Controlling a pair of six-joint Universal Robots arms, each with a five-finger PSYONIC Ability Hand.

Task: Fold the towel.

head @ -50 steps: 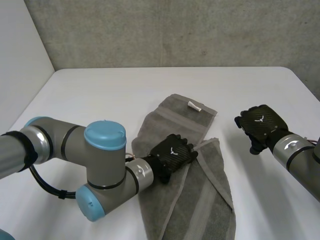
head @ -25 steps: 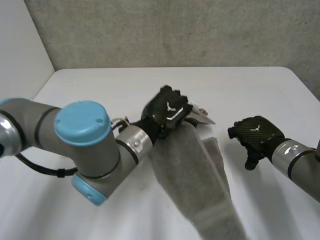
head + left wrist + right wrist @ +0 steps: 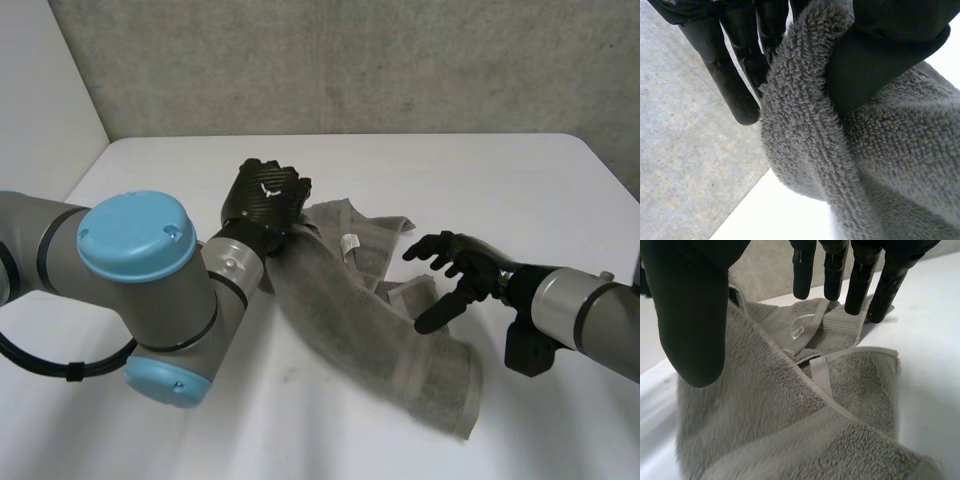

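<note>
Towel (image 3: 372, 322), grey terry, lies crumpled across the middle of the white counter (image 3: 480, 180), far-left end raised off it. Left hand (image 3: 265, 195) clamps that raised edge, cloth pinched between thumb and curled fingers. Right hand (image 3: 462, 265) hovers at the towel's right side, fingers straight and spread, holding nothing. White label (image 3: 351, 243) sits on a fold near the left hand.

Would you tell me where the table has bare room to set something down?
The table is bare along its far edge beyond the towel, and in the far right corner past the right hand. The middle is crowded: the left hand grips the towel's raised end, and the open right hand is at its right edge.
</note>
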